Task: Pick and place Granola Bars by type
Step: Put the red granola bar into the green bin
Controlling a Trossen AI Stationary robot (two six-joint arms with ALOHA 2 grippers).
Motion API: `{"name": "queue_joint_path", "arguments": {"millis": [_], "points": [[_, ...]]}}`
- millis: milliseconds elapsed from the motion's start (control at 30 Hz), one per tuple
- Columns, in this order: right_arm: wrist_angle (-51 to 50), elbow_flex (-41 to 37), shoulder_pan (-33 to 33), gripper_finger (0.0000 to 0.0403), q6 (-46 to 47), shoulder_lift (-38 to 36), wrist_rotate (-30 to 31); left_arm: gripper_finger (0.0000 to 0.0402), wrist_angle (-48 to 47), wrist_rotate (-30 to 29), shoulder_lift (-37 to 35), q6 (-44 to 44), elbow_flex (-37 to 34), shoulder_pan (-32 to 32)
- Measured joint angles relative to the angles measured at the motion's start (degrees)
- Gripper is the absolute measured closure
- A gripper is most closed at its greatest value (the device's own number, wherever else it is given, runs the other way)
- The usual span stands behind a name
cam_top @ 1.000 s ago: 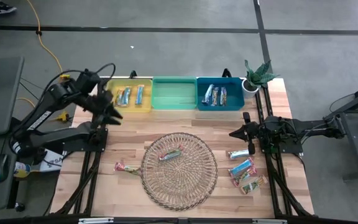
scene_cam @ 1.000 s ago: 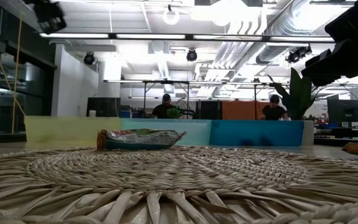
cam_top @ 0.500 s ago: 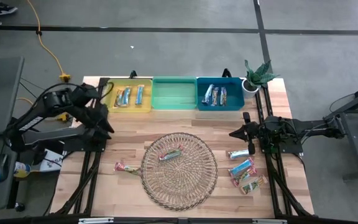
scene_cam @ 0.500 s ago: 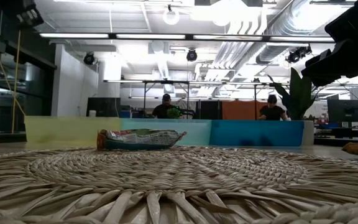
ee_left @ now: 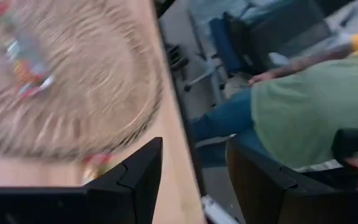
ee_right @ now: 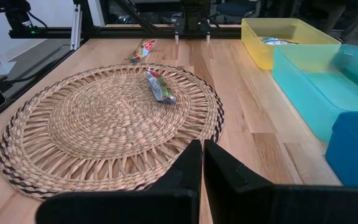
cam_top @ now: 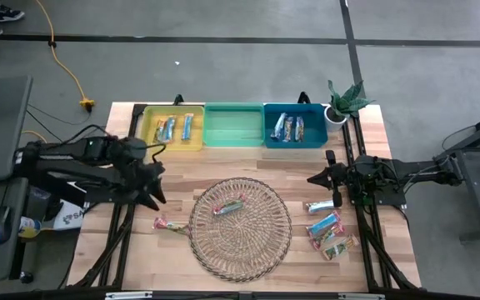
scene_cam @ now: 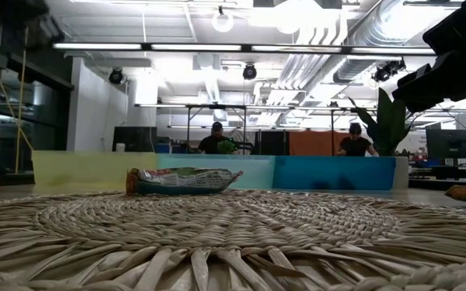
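Note:
One red multicoloured granola bar [cam_top: 229, 206] lies on the round wicker tray [cam_top: 261, 250]; the low view shows this bar [scene_cam: 183, 179] and the right wrist view shows it too [ee_right: 160, 86]. Another red one [cam_top: 169, 224] lies on the table left of the tray. Four bars [cam_top: 325, 223] lie right of the tray. More bars sit in the yellow bin [cam_top: 172, 127] and the blue bin [cam_top: 290, 127]. My left gripper [cam_top: 157, 185] is open, above the table left of the tray, far of the loose red bar. My right gripper [ee_right: 202, 162] is shut and waits right of the tray [cam_top: 327, 177].
An empty green bin [cam_top: 233, 125] stands between the yellow and blue ones along the far edge. A potted plant [cam_top: 342, 102] stands at the far right corner. A person in a green shirt [ee_left: 309, 106] shows beyond the table's near edge in the blurred left wrist view.
My left arm has swung from beside the yellow bin toward the near edge and down, ending over the table left of the wicker tray. The bars and my right arm have kept still.

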Motion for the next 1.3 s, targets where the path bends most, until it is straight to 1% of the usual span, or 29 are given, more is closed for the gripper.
{"name": "queue_joint_path", "arguments": {"millis": [133,233,333,367,533,633,733,800,867,1133,1300], "points": [[0.0,0.0,0.02,0.0402,-0.01,0.0,0.0,0.0227,9.19,-8.25,0.77,-4.39,0.02,-10.69],[0.0,0.0,0.02,0.0402,-0.01,0.0,0.0,0.0227,10.4,-17.46,1.97,-4.84,0.04,-17.89],[0.0,0.0,0.0,0.0402,0.01,0.0,0.0,0.0227,8.5,-26.48,4.8,-3.85,0.04,-24.77],[0.0,0.0,0.02,0.0402,-0.01,0.0,0.0,0.0227,7.4,-28.52,6.07,-3.74,0.04,-26.96],[0.0,0.0,0.01,0.0402,0.0,0.0,0.0,0.0227,4.12,-35.66,15.17,-3.81,0.03,-36.95],[0.0,0.0,0.02,0.0402,-0.01,0.0,0.0,0.0227,0.37,-40.42,21.59,-3.87,1.35,-41.2],[0.0,0.0,0.02,0.0402,-0.01,0.0,0.0,0.0227,-4.93,-46.58,27.23,-3.56,3.22,-43.34],[0.0,0.0,0.02,0.0402,0.0,0.0,0.0,0.0227,-7.22,-48.38,30.06,-3.5,4.2,-43.87],[0.0,0.0,0.0,0.0402,0.0,0.0,0.0,0.0227,-7.18,-48.39,32.11,-3.02,4.74,-43.78],[0.0,0.0,0.0,0.0402,0.01,0.0,0.0,0.0227,-1.42,-46.14,38.5,-3.21,4.79,-43.78],[0.06,0.0,0.0,0.0402,-0.01,0.0,0.0,0.0227,-1.42,-45.49,41.15,-3.54,4.79,-43.76]]}}
